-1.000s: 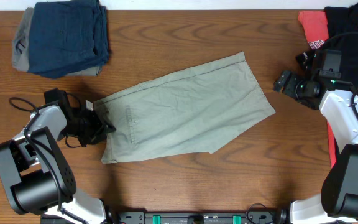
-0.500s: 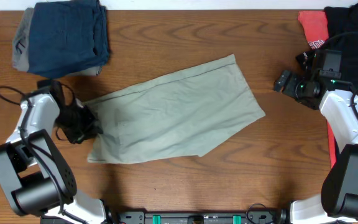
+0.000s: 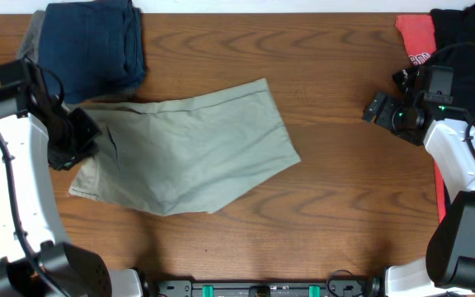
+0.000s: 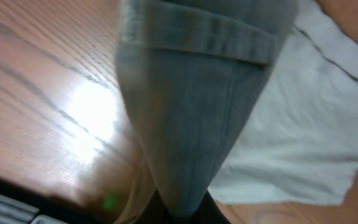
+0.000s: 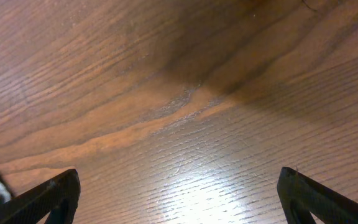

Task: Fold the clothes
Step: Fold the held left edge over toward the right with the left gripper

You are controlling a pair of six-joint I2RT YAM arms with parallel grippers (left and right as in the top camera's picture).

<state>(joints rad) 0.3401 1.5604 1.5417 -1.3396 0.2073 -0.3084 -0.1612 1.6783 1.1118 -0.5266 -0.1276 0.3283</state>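
Khaki shorts [image 3: 196,144] in left claw [image 3: 85,148]

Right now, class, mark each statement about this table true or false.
1. The left jaws are shut on the shorts. True.
2. The right jaws also grip the shorts. False: they stand open over bare table.
3. The navy garment lies at the table's far left corner. True.
4. The shorts lie on the red shirt. False: that shirt is at the far right, apart from them.
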